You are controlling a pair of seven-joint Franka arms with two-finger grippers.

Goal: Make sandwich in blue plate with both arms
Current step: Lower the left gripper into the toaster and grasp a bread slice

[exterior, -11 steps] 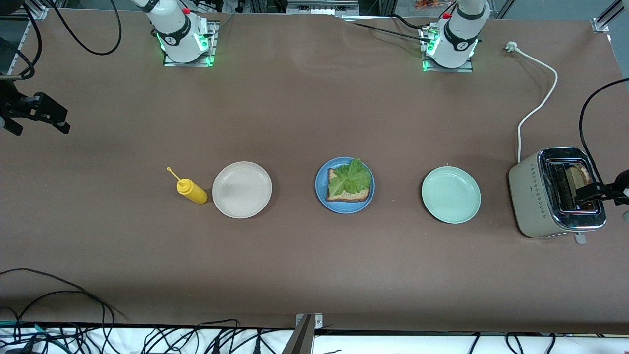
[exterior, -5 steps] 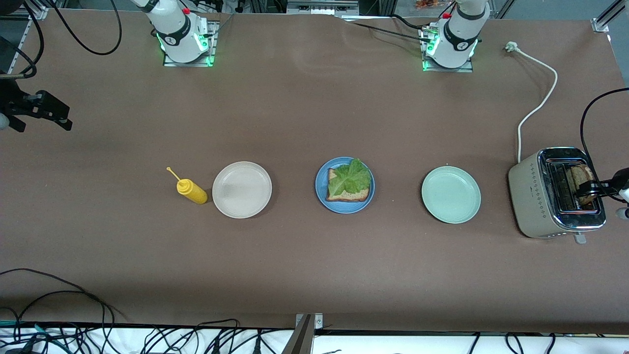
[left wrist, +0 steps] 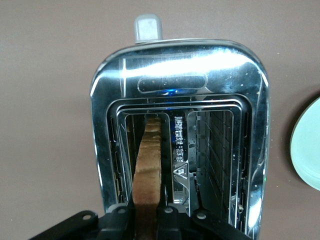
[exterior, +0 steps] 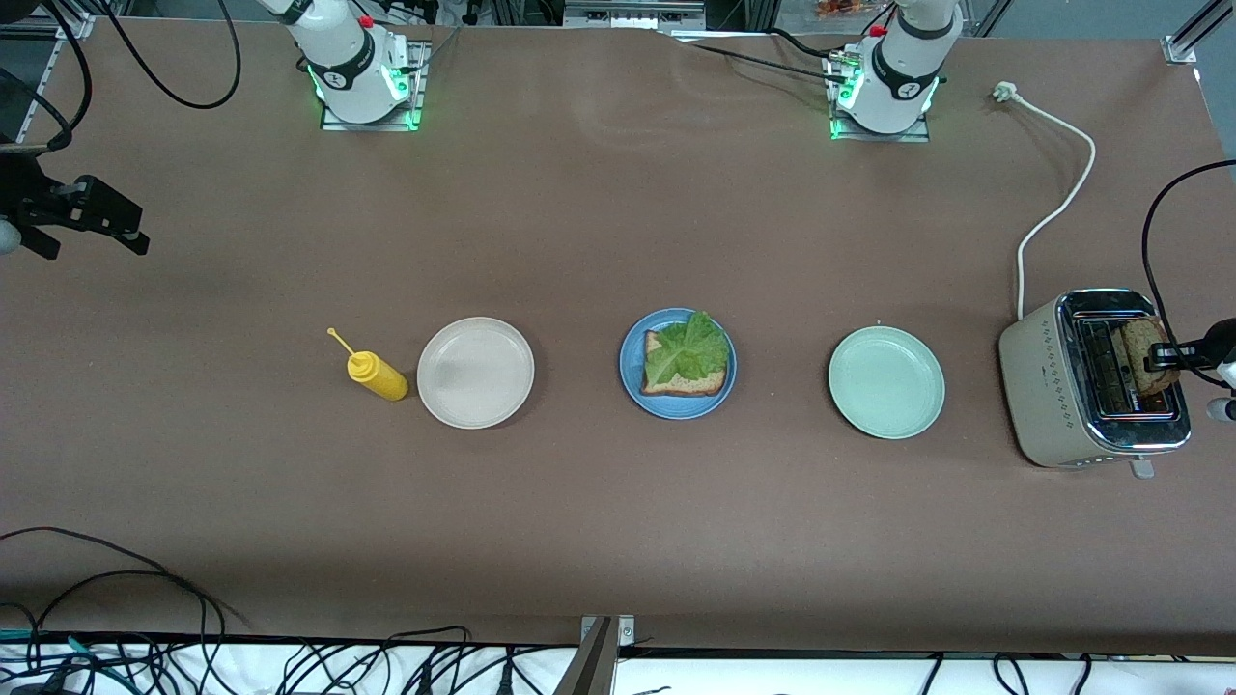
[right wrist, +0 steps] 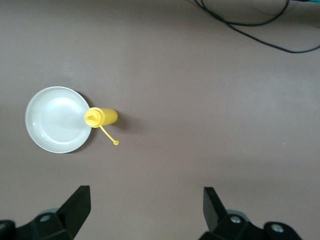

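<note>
A slice of toasted bread is held edge-on between the fingers of the left gripper, closed on its upper crust over one slot of the toaster at the right edge of the front view. In the left wrist view the slice is seen standing upright in the slot, with the pinch placed near the middle of its top edge.

The slice is judged to be light and fairly stiff from toasting, but brittle and crumbly: a hard squeeze could break the crust, and a grip taken on one end only may let it swing or tilt when it is carried. A hold across the middle of the top edge, with gentle pressure, is safer, and a straight lift is needed so that the slot wires are not caught.

The blue plate lies in the centre of the surface, between the cream plate and the pale green plate. On it the first bread slice is laid, with the lettuce leaf over it; the leaf is soft and easily shifted.

The right gripper waits with its fingers spread wide and empty, over bare surface at the left edge of the front view, near the yellow mustard bottle.
</note>
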